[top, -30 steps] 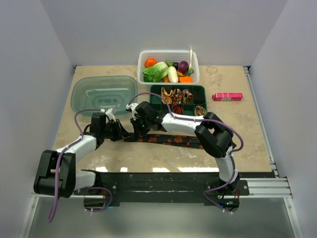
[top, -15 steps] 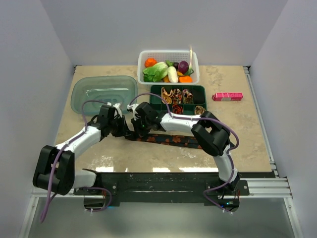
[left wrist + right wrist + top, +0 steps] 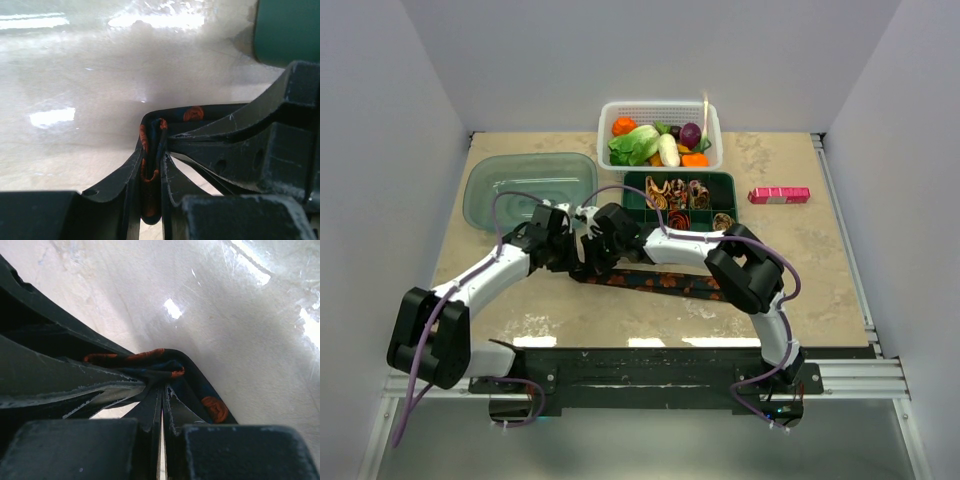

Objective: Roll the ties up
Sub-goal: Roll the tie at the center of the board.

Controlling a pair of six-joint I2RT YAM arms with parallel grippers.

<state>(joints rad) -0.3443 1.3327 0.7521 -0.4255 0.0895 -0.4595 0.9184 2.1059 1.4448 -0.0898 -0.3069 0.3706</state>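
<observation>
End effector, left [image 3: 150,167]: pinching the folded end of the black tie [image 3: 192,113]; the cloth stands on edge between the two fingers, with an orange-red border showing in the narrow gap.
End effector, right [image 3: 161,399]: fingers pressed together, tips set against the same fold from the opposite side; whether any cloth is caught between them cannot be told.
Meeting point: both sets of tips come together at the fold, the left arm reaching in from the left and the right arm bending back from the right, a little left of the middle of the surface [image 3: 820,270].
Black tie, place: lies on the surface just in front of the green tray [image 3: 731,188], its left end lifted and doubled over at the fingers.
Black tie, long axis: runs left to right and slants slightly toward the near edge at the right; the right stretch passes under the right arm, so the far tip is hidden.
Black tie, pattern: orange-red spots on black.
Rolled ties [image 3: 672,192]: small spirals in tan, brown and orange, upright in the tray's far and near compartments.
Basket [image 3: 660,105]: white, holding vegetables, right behind the tray.
Clear tub [image 3: 485,200]: translucent green, at far left.
Pink box [image 3: 779,195]: right of the tray, apart from it.
</observation>
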